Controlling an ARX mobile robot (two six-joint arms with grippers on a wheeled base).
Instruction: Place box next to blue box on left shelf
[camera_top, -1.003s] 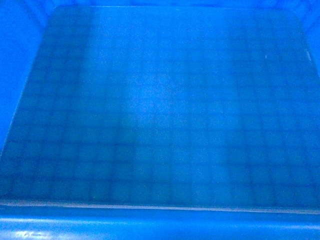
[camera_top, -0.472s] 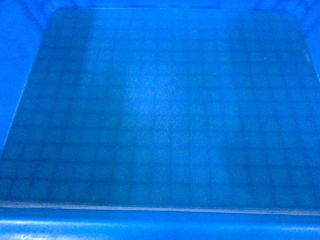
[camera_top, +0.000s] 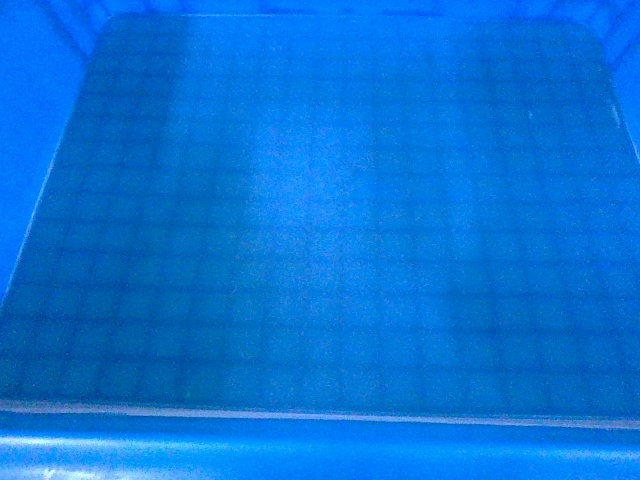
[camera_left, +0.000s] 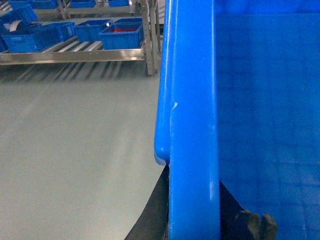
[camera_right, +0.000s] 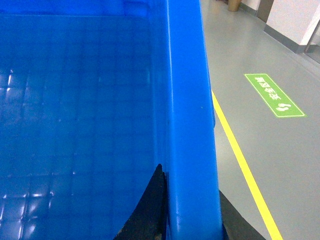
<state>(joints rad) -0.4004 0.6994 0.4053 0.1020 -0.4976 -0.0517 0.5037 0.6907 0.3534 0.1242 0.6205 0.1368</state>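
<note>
1. Head cam: I see almost nothing but the large glossy bright-blue plastic open-top box, looking straight down into it. Faint square grid on the floor, inner walls rising at L and R edges, thick rolled near rim across the bottom of the view.
2. Left jaws: dark fingers sit either side of the box's left rim wall, one outside, one inside w/ a dark notched tip low in the view. Rim runs straight up btwn them, so they're clamped across that wall, closed down to its thickness.
3. Right jaws: same on the opposite rim – dark finger on the inner side, another on the outer side, blue rim btwn them. Clamped on the wall, nothing else in them.
4. Box looks held btwn both arms, one on each side rim; I can't tell whether its underside rests on anything.
5. Left wrist cam: pale grey floor beside the box. Well off at top left, a metal roller shelf rack carrying several blue plastic crates, one w/ smth red inside.
6. Right wrist cam: grey floor w/ a yellow painted line running near the box's side, green floor sign further out.
</note>
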